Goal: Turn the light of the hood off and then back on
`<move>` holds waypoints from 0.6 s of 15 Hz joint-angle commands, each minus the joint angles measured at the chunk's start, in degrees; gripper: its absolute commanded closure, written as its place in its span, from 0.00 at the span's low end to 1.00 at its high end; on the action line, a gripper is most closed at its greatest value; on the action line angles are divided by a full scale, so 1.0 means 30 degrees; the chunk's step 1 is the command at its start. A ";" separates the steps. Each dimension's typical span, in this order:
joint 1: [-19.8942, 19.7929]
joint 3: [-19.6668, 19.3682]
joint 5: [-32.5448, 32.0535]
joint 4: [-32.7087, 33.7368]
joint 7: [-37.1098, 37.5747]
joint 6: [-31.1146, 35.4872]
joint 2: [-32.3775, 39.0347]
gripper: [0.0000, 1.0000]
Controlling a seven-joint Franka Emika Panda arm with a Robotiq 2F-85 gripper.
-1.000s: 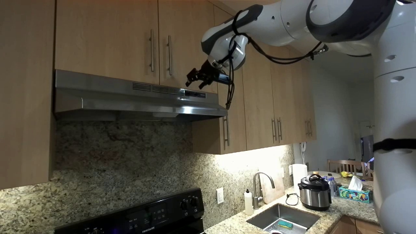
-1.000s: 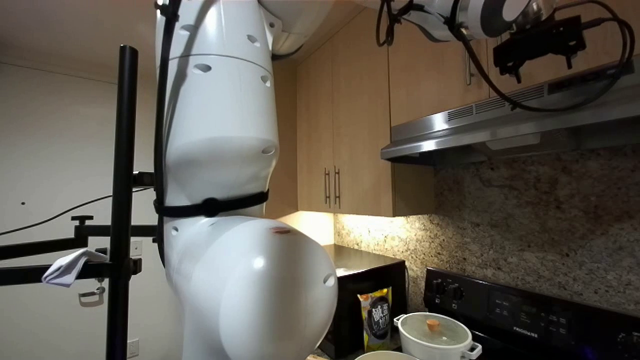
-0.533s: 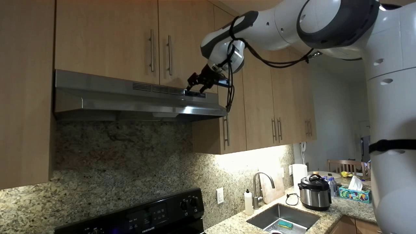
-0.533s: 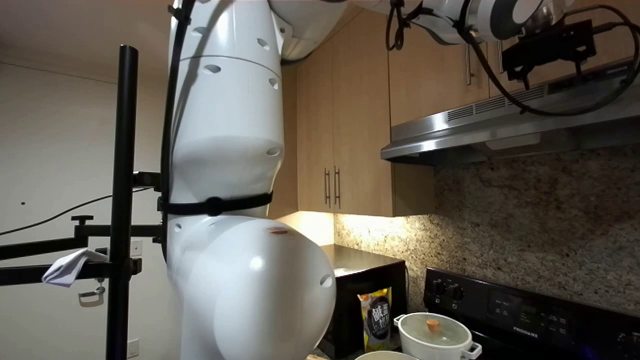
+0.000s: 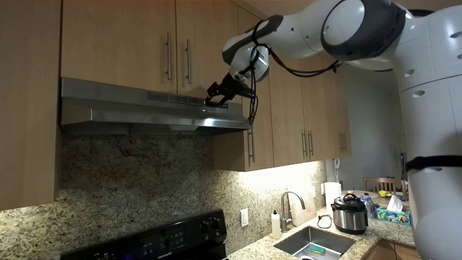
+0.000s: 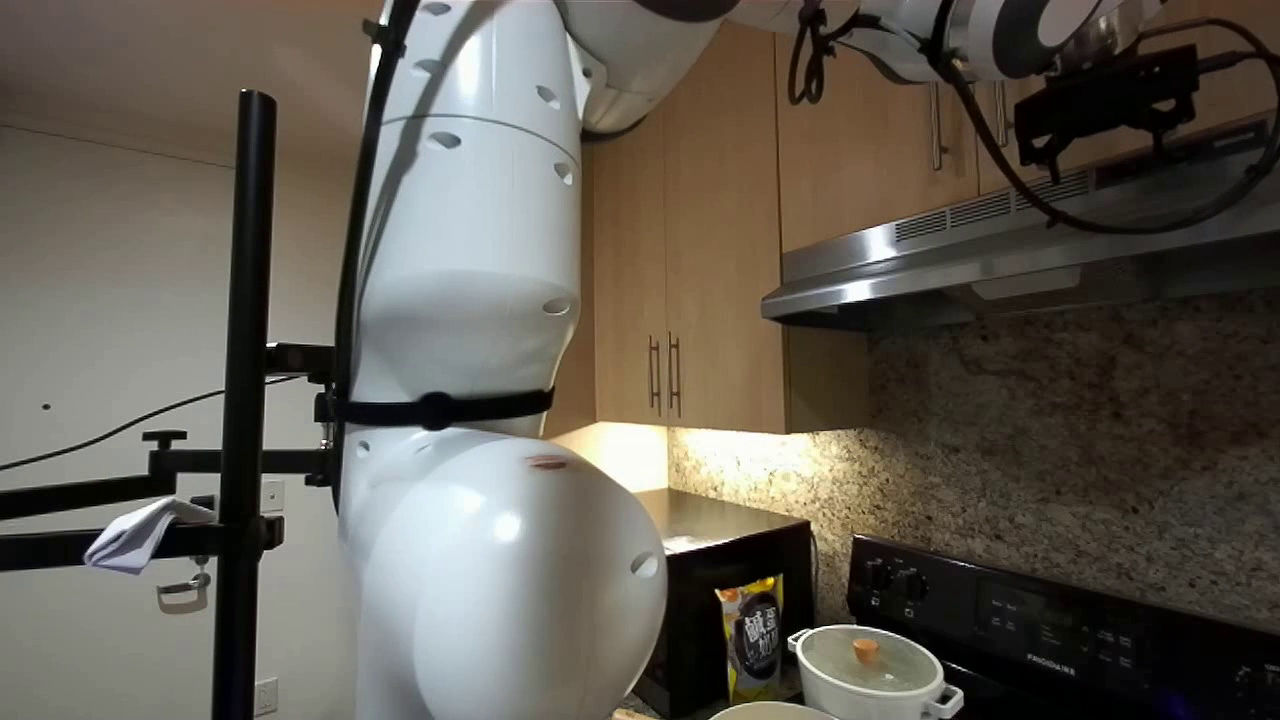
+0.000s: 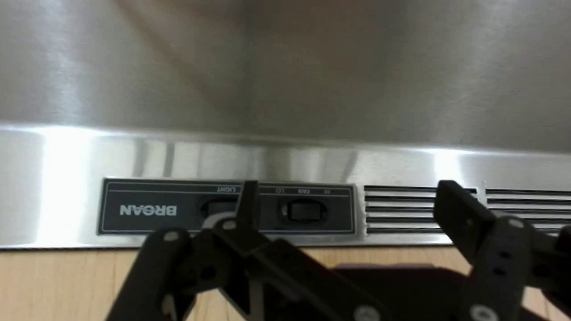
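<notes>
Claw (image 5: 214, 102): lowered over the last second, from above the control strip (image 7: 271, 205) to about its level.
Fingers (image 7: 248, 205): spread well apart, nothing gripped; one stands before the strip, though whether it touches cannot be told.
Light switch (image 7: 218, 207): on the strip, lettered LIGHT (upside down in the wrist view), partly covered by that finger.
Fan switch (image 7: 305, 210): just past the same finger; a stray push could catch it.
Hood (image 5: 155, 112): over the stove (image 5: 144, 242), high above and beyond the edge of the counter (image 5: 260, 245) that borders the stove; carrying strip and switches.
Hood light (image 6: 1030, 283): lens without glow, stone wall (image 5: 137, 162) beneath it dim in both exterior views. Reads as off.
Done: switching off, probably, judged from the dark lens alone; who or what darkened it, not shown.
Left: switching back on, most likely one push at the light switch, whose set position is too small to read.
</notes>
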 commanded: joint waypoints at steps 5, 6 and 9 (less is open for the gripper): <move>-0.0588 0.0061 0.0931 0.1543 -0.1172 -0.1270 0.1062 0.00; -0.0593 0.0035 0.0984 0.1643 -0.1171 -0.1296 0.1142 0.00; -0.0612 -0.0016 0.1198 0.2053 -0.1249 -0.1189 0.1448 0.00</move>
